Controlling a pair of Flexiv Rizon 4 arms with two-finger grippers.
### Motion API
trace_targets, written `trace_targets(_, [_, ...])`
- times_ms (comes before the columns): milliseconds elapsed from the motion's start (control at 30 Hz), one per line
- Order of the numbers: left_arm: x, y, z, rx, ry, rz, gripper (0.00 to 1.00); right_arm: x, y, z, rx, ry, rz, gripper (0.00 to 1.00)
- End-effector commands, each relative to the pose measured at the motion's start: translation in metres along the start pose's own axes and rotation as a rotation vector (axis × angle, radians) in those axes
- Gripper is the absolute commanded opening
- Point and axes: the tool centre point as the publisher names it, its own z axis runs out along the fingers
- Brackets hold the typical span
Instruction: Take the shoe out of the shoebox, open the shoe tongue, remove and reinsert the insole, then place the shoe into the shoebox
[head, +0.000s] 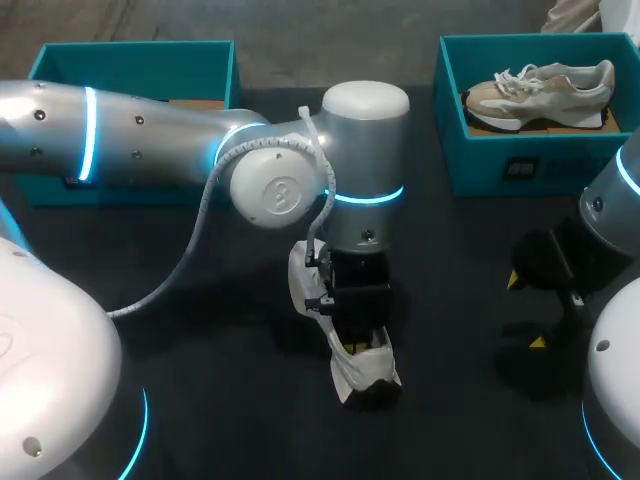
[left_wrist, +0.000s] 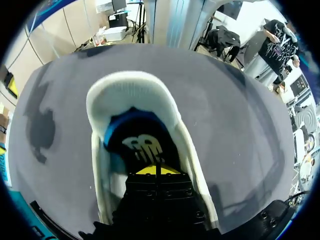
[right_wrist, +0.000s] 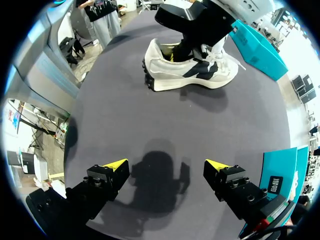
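My left pincer is pressed together, tips down inside the white shoe at its dark insole; whether it nips the insole I cannot tell. The shoe stands mid-worktop. My right pincer hangs spread, well apart from it. A second shoe lies in the teal shoebox

Table: dark matte top, plain and unpatterned, runs right across the head view | wrist views: same top shows as an even grey | light: soft, with a blurred shadow pooled mid-surface and a smaller dark blot near the edge
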Motion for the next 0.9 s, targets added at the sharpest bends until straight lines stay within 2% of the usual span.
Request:
trace_targets(33, [0.007,0.004,-0.006,-0.033,-0.02,-0.017,0.0,0.001,0.0,0.001,0.003,-0.002,0.0,1.0])
trace_targets(167, [0.01,0.003,-0.02,-0.039,-0.045,-0.02,0.0,0.001,0.0,0.001,0.003,-0.002,0.0,1.0])
trace_targets(300, [0.012,-0.008,-0.037,-0.02,-0.089,0.011,0.0,0.001,0.0,0.001,0.003,-0.002,0.0,1.0])
trace_targets(400, [0.01,-0.017,-0.042,0.001,-0.097,0.042,0.0,0.001,0.0,0.001,0.003,-0.002,0.0,1.0])
trace_targets(467, [0.008,-0.021,-0.04,-0.002,-0.092,0.045,0.0,0.001,0.0,0.001,0.003,-0.002,0.0,1.0])
trace_targets(533, [0.005,-0.022,-0.036,-0.038,-0.09,0.032,0.0,0.001,0.0,0.001,0.003,-0.002,0.0,1.0])
trace_targets(600, [0.002,-0.019,-0.031,-0.023,-0.094,0.027,0.0,0.001,0.0,0.001,0.003,-0.002,0.0,1.0])
trace_targets(900, [-0.012,-0.01,0.004,0.012,0.092,0.014,0.0,0.001,0.0,0.001,0.003,-0.002,0.0,1.0])
